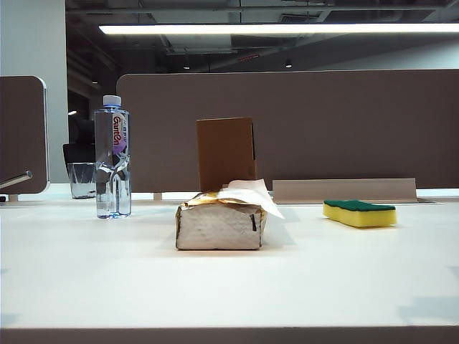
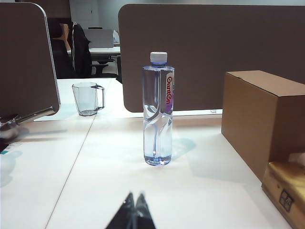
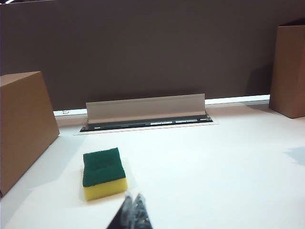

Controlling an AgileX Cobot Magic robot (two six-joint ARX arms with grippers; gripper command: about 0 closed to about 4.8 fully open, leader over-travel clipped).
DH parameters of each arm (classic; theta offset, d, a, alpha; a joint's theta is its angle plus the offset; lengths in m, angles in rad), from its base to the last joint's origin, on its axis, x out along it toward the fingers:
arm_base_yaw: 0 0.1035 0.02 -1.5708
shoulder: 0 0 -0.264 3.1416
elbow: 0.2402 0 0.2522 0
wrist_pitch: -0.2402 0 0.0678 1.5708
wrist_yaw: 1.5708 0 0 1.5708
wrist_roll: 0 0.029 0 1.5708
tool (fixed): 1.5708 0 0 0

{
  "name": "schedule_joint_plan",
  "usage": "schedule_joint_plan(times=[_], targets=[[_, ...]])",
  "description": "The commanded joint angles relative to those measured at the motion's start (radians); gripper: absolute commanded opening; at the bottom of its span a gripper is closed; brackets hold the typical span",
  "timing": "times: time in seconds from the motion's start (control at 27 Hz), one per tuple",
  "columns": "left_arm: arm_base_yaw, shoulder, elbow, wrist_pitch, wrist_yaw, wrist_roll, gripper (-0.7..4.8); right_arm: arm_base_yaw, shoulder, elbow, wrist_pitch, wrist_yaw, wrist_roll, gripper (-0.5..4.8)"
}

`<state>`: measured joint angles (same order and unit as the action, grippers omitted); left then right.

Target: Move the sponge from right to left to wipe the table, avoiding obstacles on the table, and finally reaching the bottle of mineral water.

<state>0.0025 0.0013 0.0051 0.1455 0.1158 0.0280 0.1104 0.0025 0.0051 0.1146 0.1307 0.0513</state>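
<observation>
The yellow sponge (image 1: 359, 212) with its green top lies flat on the right of the white table (image 1: 229, 287); the right wrist view shows the sponge (image 3: 104, 172) just ahead of my right gripper (image 3: 133, 196), which is shut and empty. In the middle stand the obstacles: a silvery tissue pack (image 1: 219, 223) with a tissue sticking out and, behind it, an upright brown cardboard box (image 1: 225, 152). The bottle of mineral water (image 1: 112, 158) stands upright at the left. My left gripper (image 2: 135, 195) is shut and empty, short of the bottle (image 2: 158, 109). Neither gripper shows in the exterior view.
A clear glass cup (image 1: 82, 179) stands behind the bottle at the back left. A grey cable flap (image 1: 344, 189) stands open at the back right, below the brown partition (image 1: 301, 122). Another brown box (image 3: 289, 71) stands further right in the right wrist view.
</observation>
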Motion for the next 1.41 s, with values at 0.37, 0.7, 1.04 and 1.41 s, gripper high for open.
schedule_joint_plan(times=[0.37, 0.7, 1.04, 1.41], targets=[[0.000, 0.001, 0.089, -0.021, 0.094, -0.067, 1.52, 0.002, 0.000, 0.079, -0.046, -0.201, 0.008, -0.05], [0.000, 0.003, 0.267, -0.263, 0.110, -0.077, 3.43, 0.002, 0.000, 0.233, -0.249, -0.192, 0.010, -0.05], [0.000, 0.116, 0.384, -0.324, 0.220, -0.171, 3.76, 0.001, 0.034, 0.396, -0.428, -0.149, 0.138, 0.02], [0.000, 0.335, 0.471, -0.244, 0.359, -0.187, 3.76, 0.002, 0.298, 0.632, -0.485, -0.190, 0.193, 2.00]])
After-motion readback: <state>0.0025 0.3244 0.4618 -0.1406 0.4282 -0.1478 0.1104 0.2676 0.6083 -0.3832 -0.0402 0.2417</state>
